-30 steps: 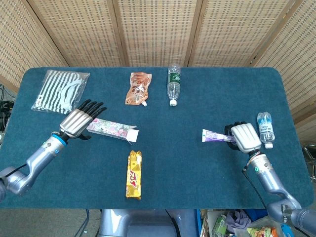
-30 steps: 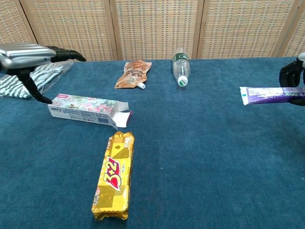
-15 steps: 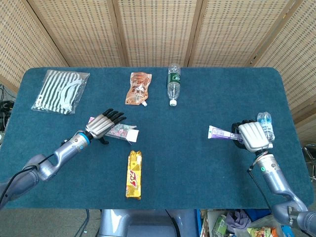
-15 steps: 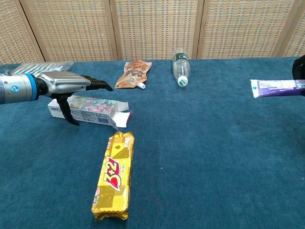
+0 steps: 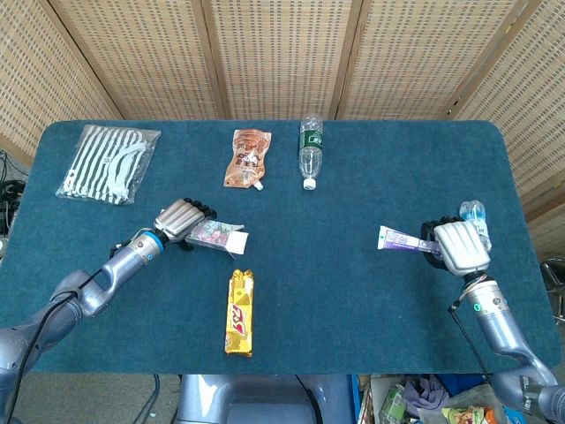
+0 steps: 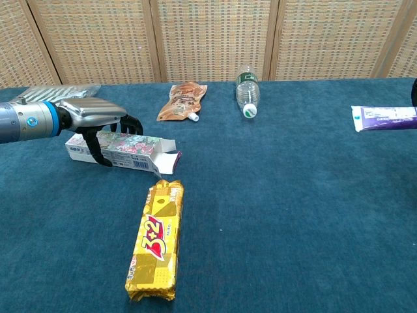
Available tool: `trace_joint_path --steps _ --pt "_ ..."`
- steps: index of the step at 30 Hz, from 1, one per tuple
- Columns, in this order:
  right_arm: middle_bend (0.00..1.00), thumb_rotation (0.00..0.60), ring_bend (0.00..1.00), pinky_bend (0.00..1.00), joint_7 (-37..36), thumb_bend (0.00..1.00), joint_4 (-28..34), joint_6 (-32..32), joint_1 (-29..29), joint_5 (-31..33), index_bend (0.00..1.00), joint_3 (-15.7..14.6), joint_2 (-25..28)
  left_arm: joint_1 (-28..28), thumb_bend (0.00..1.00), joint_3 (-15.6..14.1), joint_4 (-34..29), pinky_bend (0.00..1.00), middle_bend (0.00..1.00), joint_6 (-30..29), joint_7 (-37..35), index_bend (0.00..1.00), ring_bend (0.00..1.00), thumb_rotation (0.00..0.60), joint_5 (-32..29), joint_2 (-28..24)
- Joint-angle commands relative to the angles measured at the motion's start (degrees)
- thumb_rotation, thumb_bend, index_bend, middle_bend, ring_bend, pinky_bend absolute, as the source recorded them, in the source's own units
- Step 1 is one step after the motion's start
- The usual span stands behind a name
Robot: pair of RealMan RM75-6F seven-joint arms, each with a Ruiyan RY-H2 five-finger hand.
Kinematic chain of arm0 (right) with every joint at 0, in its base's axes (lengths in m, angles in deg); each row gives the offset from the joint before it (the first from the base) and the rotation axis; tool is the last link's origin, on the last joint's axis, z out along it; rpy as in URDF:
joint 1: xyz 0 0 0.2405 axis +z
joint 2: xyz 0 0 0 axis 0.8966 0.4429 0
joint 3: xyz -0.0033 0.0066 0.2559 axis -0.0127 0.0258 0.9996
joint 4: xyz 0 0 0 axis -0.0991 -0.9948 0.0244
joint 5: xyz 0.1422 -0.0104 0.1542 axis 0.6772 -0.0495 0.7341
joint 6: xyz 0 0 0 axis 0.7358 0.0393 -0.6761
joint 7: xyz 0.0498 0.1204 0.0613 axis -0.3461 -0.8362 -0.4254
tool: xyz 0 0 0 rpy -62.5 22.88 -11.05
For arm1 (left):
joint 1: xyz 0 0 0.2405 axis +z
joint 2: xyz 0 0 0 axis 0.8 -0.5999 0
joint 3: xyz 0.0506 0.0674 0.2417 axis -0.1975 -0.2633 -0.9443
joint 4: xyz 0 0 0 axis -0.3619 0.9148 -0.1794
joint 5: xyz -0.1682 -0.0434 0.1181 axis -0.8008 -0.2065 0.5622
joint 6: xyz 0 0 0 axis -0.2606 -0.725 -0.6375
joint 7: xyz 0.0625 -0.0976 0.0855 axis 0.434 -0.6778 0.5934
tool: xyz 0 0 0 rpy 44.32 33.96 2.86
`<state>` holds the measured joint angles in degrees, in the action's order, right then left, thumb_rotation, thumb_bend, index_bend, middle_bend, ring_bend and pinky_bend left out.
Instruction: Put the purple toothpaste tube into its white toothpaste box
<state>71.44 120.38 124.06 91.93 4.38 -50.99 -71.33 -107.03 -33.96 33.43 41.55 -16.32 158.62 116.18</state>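
So the left hand (image 6: 98, 117) has its fingers wrapped over the closed end of the white floral-print toothpaste box (image 6: 127, 151), which lies flat on the blue counter (image 5: 353, 291) with its flap open toward the middle. The right hand (image 5: 459, 247) is grasping the purple toothpaste tube (image 5: 402, 241) way off on the other side, flat end pointing inward. Looks like the securing-the-box step. Next it'll need to bring the box across and line the flat end up with that open flap.
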Motion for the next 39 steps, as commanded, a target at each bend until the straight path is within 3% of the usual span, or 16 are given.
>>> trace_joint_path --steps 1,5,13,23,39 --pt "0.6 0.6 0.45 0.44 0.27 0.61 0.59 0.3 -0.3 -0.2 0.56 -0.18 0.4 -0.35 0.24 -0.56 1.03 0.35 0.41 -1.17 -0.81 0.36 0.35 0.6 0.4 0.31" --pt "0.6 0.6 0.45 0.44 0.82 0.62 1.84 1.0 -0.74 -0.62 0.56 -0.38 1.07 -0.92 0.25 -1.11 0.89 0.36 0.45 -2.97 -1.39 0.42 0.39 0.6 1.13 -0.06" --pt "0.6 0.6 0.45 0.44 3.12 0.62 5.7 1.66 -1.08 -1.06 0.56 -0.4 3.41 -3.33 0.25 -0.89 -2.96 0.36 0.46 -7.26 -0.73 0.43 0.4 0.6 2.73 -2.99" --pt "0.61 0.6 0.46 0.44 6.89 0.62 13.91 0.88 -0.65 0.0 0.56 0.52 8.08 -10.35 0.26 3.82 -8.98 0.36 0.46 -9.57 1.94 0.44 0.4 0.6 2.97 -5.18" --pt "0.61 0.6 0.46 0.44 20.42 0.62 32.92 -4.4 3.41 16.7 0.56 4.94 18.55 -20.82 0.25 9.15 -8.49 0.37 0.46 -0.93 3.17 0.45 0.4 0.6 -2.52 0.12"
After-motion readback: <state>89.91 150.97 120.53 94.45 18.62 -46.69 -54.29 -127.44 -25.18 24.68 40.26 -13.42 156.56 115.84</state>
